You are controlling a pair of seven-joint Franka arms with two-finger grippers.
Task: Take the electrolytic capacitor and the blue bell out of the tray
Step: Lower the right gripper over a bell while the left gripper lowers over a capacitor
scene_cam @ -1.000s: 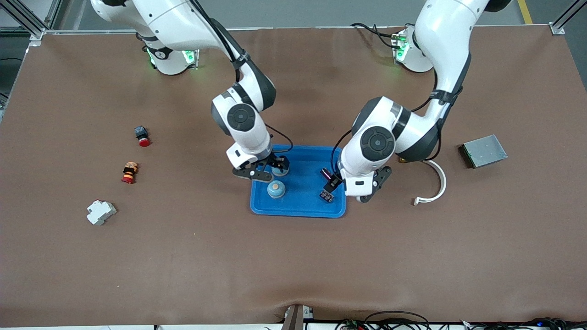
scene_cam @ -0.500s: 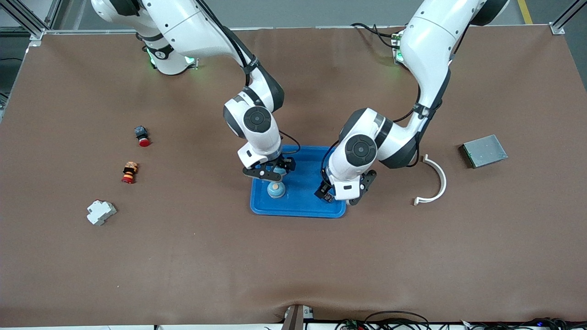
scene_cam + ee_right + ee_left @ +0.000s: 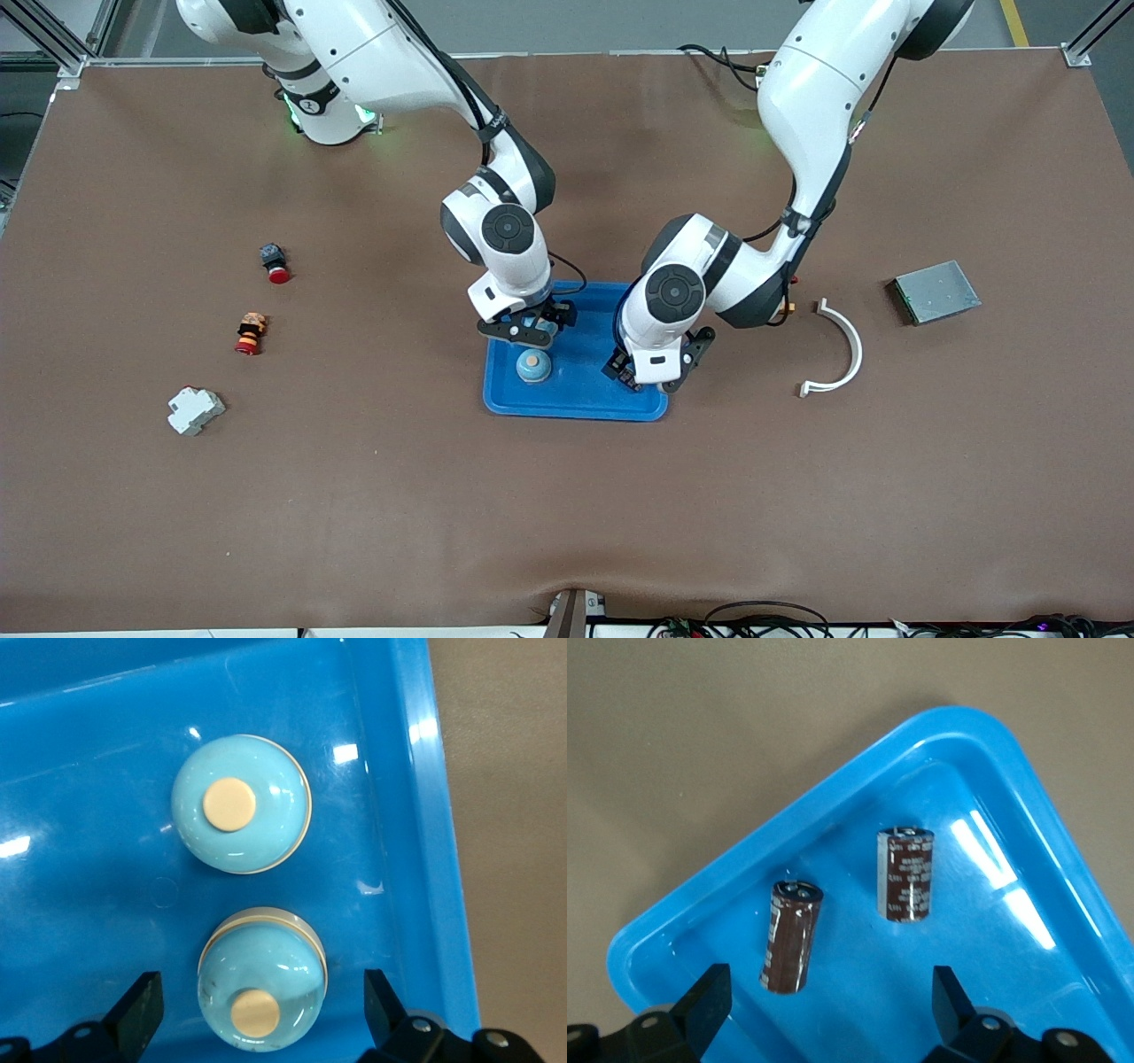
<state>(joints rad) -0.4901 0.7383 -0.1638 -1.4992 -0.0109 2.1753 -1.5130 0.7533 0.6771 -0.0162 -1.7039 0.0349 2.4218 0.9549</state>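
Observation:
Two dark brown capacitors (image 3: 792, 936) (image 3: 907, 874) lie on their sides in a corner of the blue tray (image 3: 585, 394). My left gripper (image 3: 830, 1010) hangs open just above them, and one capacitor's end reaches between its fingers. In the front view the left gripper (image 3: 651, 370) hides the capacitors. Two light-blue bells with cream buttons stand in the tray's end toward the right arm. My right gripper (image 3: 261, 1005) is open with its fingers either side of one bell (image 3: 261, 979). The other bell (image 3: 241, 804) (image 3: 533, 365) stands free, nearer the front camera.
Toward the right arm's end of the table lie two red push buttons (image 3: 275, 263) (image 3: 250, 334) and a white plastic block (image 3: 195, 410). A white curved strip (image 3: 837, 347) and a grey metal box (image 3: 935, 291) lie toward the left arm's end.
Both arms have shifted over the tray, the right gripper toward the left arm's end and the left gripper toward the right arm's end. Both stayed open.

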